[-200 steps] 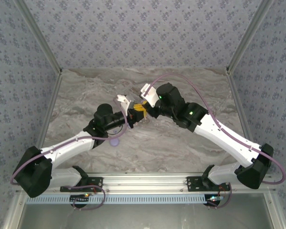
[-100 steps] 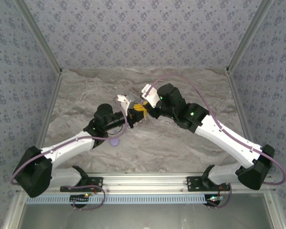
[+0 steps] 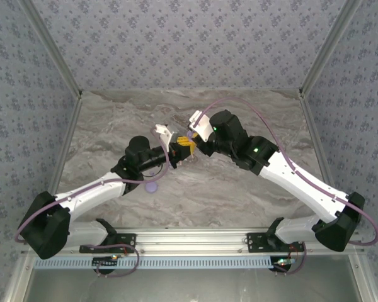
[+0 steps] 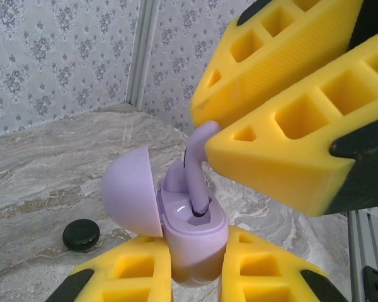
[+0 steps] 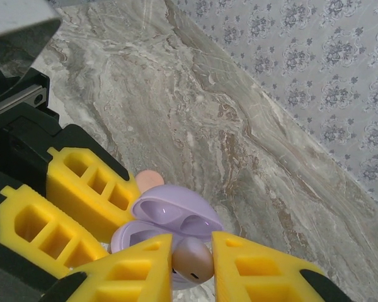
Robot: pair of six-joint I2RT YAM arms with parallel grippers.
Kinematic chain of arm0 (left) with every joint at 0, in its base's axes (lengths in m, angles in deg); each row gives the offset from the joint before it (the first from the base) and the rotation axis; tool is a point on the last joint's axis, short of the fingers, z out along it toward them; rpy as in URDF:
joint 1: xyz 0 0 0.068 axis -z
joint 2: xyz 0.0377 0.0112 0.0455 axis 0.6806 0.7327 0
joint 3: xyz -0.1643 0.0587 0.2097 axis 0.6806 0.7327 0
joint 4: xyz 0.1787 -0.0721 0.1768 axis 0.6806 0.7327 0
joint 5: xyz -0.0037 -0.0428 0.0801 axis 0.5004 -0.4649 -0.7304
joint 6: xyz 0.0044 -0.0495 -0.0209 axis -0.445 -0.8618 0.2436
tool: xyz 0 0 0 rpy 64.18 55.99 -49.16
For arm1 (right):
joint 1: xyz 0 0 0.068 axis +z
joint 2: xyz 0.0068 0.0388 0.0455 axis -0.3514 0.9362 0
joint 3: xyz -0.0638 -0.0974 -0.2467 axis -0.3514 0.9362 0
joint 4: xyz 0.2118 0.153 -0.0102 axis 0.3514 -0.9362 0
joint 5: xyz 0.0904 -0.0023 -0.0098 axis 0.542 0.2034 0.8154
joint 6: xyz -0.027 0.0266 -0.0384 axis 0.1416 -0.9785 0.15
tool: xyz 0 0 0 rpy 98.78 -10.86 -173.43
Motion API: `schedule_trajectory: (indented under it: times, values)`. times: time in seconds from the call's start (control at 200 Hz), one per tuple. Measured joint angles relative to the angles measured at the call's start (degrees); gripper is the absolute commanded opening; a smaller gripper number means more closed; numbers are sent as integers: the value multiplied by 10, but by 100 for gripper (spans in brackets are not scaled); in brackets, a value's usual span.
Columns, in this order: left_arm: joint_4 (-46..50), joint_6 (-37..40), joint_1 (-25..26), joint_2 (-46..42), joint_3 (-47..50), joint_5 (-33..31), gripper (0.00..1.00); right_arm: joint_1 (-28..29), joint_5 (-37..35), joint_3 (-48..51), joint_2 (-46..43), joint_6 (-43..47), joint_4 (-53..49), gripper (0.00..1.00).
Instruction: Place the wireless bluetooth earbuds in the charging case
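The lavender charging case [image 4: 188,236] stands upright with its lid [image 4: 131,192] swung open to the left, and my left gripper [image 4: 194,246] is shut on its body. My right gripper [image 5: 191,240] is shut on a lavender earbud [image 5: 193,262]. In the left wrist view the earbud's stem [image 4: 197,179] reaches down into the case's near socket, under the right gripper's fingers [image 4: 283,145]. A rounded lavender lump [image 4: 174,177] sits in the case just behind the stem. From above, the left gripper [image 3: 179,151] and right gripper [image 3: 193,143] meet over mid-table.
A black round disc [image 4: 80,234] lies on the marble to the left of the case. A pale pink disc [image 5: 150,180] lies beyond the case's lid. A lavender disc [image 3: 152,186] rests beside the left arm. Patterned walls enclose the table [image 3: 252,189].
Both grippers have hardly moved. Their holds on the case and the earbud are unchanged.
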State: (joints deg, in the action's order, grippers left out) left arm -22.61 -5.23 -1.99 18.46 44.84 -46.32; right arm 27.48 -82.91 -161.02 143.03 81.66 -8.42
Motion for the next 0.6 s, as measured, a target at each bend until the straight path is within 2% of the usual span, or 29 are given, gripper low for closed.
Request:
schedule_trajectory:
  times: [0.6]
  values:
    - [1,0,0,0,0,0,0,-3,19,0,0,7,-7,23]
